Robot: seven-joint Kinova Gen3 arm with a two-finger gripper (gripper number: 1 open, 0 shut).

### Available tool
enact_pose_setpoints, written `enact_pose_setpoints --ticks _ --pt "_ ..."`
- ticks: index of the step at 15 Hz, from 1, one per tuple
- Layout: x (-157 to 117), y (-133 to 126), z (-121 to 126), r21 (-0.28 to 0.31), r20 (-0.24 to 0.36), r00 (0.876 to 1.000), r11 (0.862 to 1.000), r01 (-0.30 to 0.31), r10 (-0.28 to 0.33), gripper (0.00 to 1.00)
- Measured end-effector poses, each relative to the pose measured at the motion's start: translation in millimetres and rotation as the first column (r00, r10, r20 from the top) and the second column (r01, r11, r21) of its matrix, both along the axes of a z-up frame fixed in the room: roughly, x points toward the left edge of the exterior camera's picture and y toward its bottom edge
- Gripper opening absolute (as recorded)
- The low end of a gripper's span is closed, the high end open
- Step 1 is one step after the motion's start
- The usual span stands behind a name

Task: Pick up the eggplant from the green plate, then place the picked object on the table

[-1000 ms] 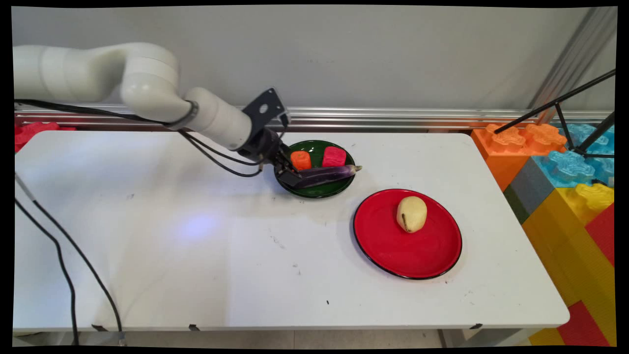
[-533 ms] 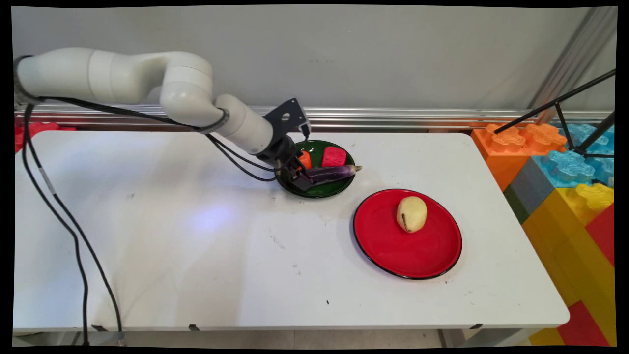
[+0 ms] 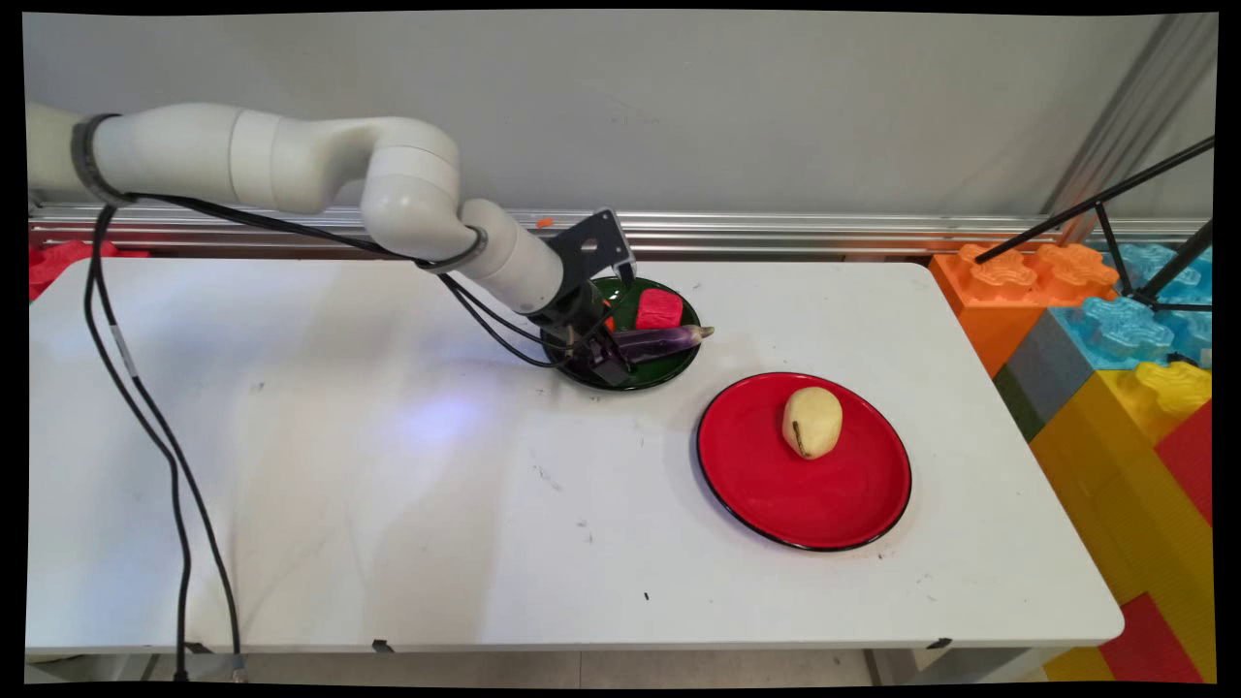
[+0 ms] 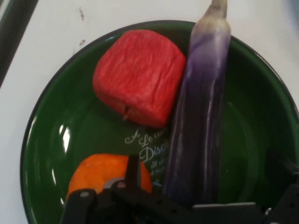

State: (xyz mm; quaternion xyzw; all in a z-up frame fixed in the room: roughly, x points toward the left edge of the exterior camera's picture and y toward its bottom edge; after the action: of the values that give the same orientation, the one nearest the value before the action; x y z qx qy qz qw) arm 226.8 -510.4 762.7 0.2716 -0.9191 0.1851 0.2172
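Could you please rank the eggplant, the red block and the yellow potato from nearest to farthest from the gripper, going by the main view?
1. Eggplant: right at the gripper, on the green plate.
2. Red block: same plate, far side.
3. Yellow potato: on the red plate, to the right.

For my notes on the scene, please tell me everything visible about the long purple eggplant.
The long purple eggplant is slim, glossy and dark violet, paling toward its grey-green stem end, which sticks out over the rim of the dark green plate. It lies flat, beside the red cube and the orange piece. The black gripper sits at its blunt end.
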Motion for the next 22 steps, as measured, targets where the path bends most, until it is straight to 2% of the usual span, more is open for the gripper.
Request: enact_pose_setpoints --ticks 9,10,17,22 --pt "-9 -4 -9 0.005 0.019 1.0 1.0 0.025 -0.025 1.0" --pt "-10 -4 -9 0.005 0.022 0.999 1.0 0.028 -0.028 0.0" --pt "-12 -4 -11 0.01 0.033 0.999 1.0 0.026 -0.026 0.0" --pt "-15 -2 -2 0.006 0.024 0.999 0.999 0.032 -0.032 0.0"
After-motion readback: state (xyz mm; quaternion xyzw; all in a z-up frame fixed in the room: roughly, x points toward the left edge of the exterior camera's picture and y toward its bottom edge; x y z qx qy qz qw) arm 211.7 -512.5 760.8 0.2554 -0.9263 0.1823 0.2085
